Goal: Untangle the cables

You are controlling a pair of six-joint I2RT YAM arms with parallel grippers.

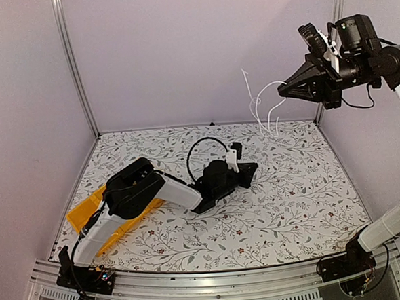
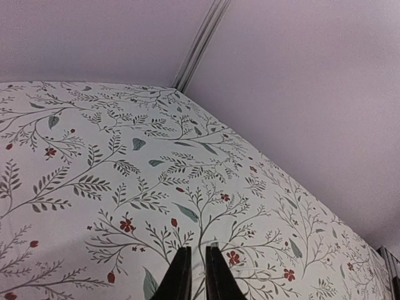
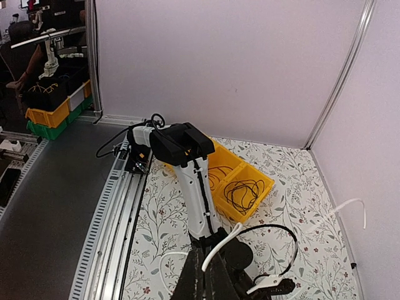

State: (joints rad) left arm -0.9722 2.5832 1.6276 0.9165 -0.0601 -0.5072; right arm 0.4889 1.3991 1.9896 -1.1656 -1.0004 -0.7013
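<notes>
While the flowered worktop [image 1: 291, 199] carries no wire across its middle, the job looks to be at the separating step: one strand is apart from the bunch and up in the air, not yet laid down.

The right arm [image 1: 385, 64] is raised high at the far right corner. The left arm [image 1: 141, 191] reaches low over the middle of the worktop. The yellow bin [image 1: 81, 213] sits at the near left, beside the left arm's base. In the right wrist view it holds the dark cables [image 3: 242, 190], a loose coil lying on its floor.

The white cable [image 3: 222, 242] runs out from the right gripper [image 1: 282, 89], which is clenched on it. Its free lengths dangle in loops toward the back edge of the worktop, and I cannot tell whether they touch it.

The left gripper [image 2: 197, 250] is all but closed with a slim gap, grasping nothing, just above bare worktop. It is well apart from both the bin's coil and the hanging strand.

The next move probably calls for lowering the right arm and laying the white cable out flat, away from the bin. The left gripper would need to spread before reaching for the dark coil.
</notes>
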